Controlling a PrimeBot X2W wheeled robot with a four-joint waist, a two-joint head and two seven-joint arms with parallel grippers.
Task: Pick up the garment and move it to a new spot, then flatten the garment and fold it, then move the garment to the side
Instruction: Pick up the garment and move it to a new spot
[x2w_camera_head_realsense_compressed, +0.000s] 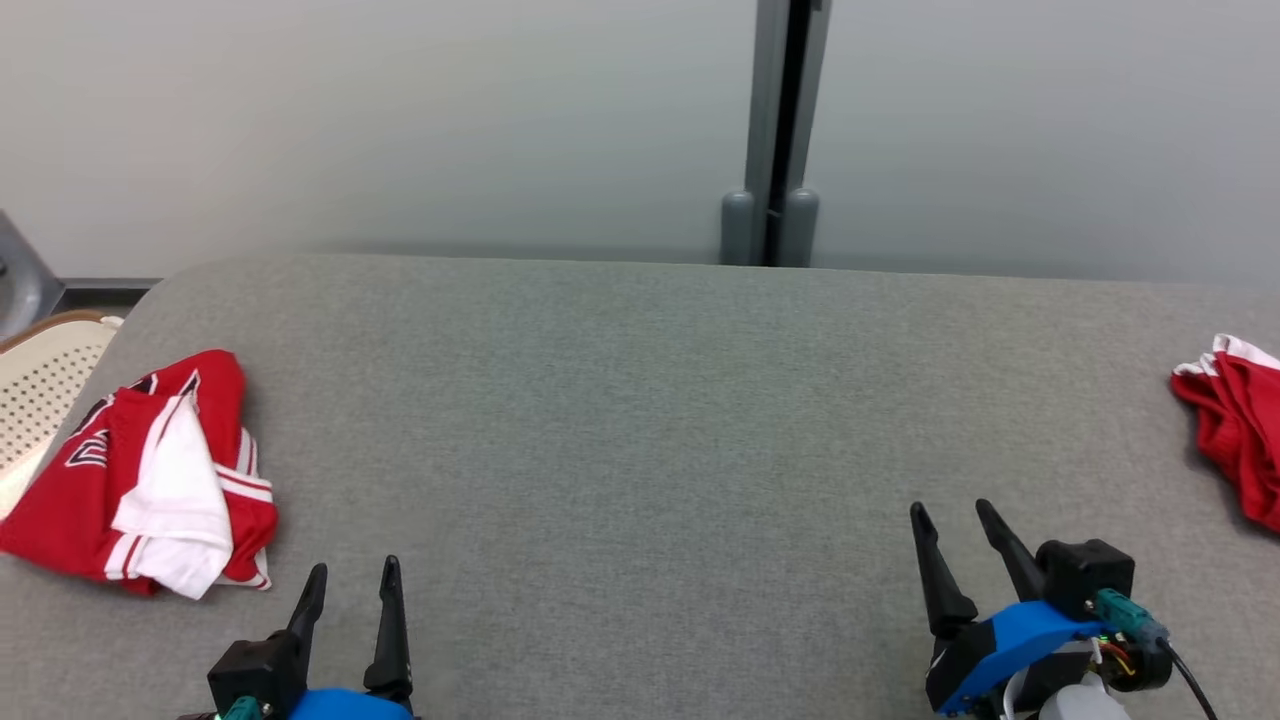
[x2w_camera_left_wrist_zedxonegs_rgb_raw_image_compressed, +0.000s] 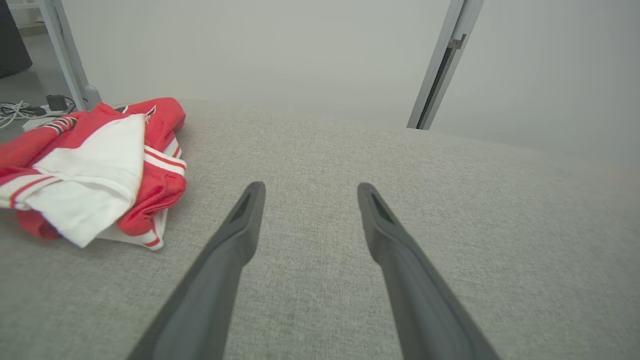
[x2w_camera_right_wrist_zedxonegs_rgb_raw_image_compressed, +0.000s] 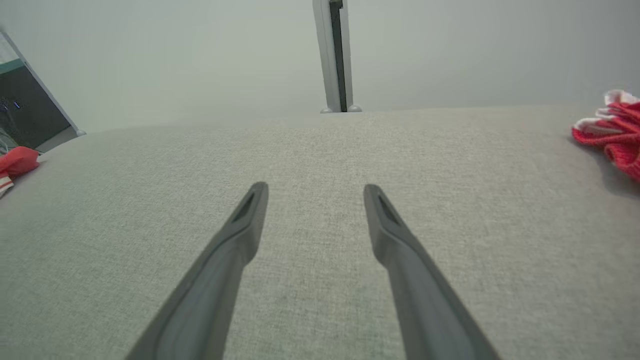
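A red and white garment (x2w_camera_head_realsense_compressed: 90, 490) lies bunched at the left edge of the grey fabric-covered table (x2w_camera_head_realsense_compressed: 640, 400), a white flap folded over its red body. In the left wrist view this garment (x2w_camera_left_wrist_zedxonegs_rgb_raw_image_compressed: 100, 170) sits left of and beyond the fingers. A second red garment with white trim (x2w_camera_head_realsense_compressed: 1235, 420) lies crumpled at the table's right edge, partly cut off by the frame; the right wrist view has it (x2w_camera_right_wrist_zedxonegs_rgb_raw_image_compressed: 615, 135) far right. My left gripper (x2w_camera_head_realsense_compressed: 354, 565) (x2w_camera_left_wrist_zedxonegs_rgb_raw_image_compressed: 310, 186) is open and empty over the near left. My right gripper (x2w_camera_head_realsense_compressed: 948, 506) (x2w_camera_right_wrist_zedxonegs_rgb_raw_image_compressed: 315, 186) is open and empty over the near right.
A pale perforated chair or basket (x2w_camera_head_realsense_compressed: 40, 390) stands just off the table's left end. A grey post (x2w_camera_head_realsense_compressed: 775, 130) rises behind the far edge against a plain wall. Cables (x2w_camera_left_wrist_zedxonegs_rgb_raw_image_compressed: 20, 110) lie on the floor beyond the left garment.
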